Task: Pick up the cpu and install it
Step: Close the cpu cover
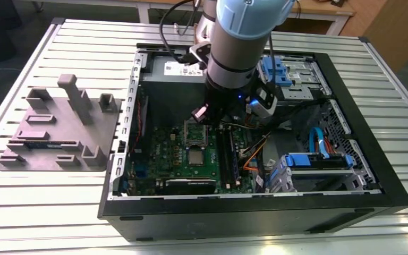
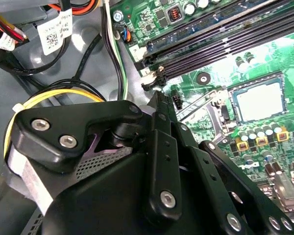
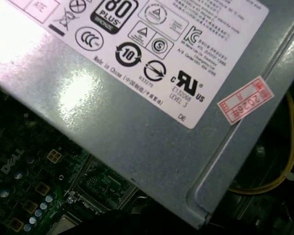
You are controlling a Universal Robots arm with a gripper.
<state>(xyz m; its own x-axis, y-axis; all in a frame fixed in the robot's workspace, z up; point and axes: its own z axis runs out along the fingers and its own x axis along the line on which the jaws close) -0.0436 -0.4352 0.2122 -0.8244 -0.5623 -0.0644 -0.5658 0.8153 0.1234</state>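
Just beyond the pincer's tip: the cpu [image 2: 258,100], a small flat square chip with a silvery-grey top, lying level inside its dark-framed socket on the green motherboard [image 1: 163,154].
Pincer [image 1: 205,118]: black, low inside the open case, nothing seen in it; it is pressed together.
Between pincer and cpu: the metal retaining frame [image 1: 195,133], swung back, probably so the chip sits exposed.
Beside the pincer: long black memory slots [image 2: 220,34], four as far as I can count.
Close behind the pincer: one big grey metal box with a white label [image 3: 137,127].
Well apart from the pincer, outside the case: one grey moulded tray [image 1: 55,127].
Count: one cpu, one socket.
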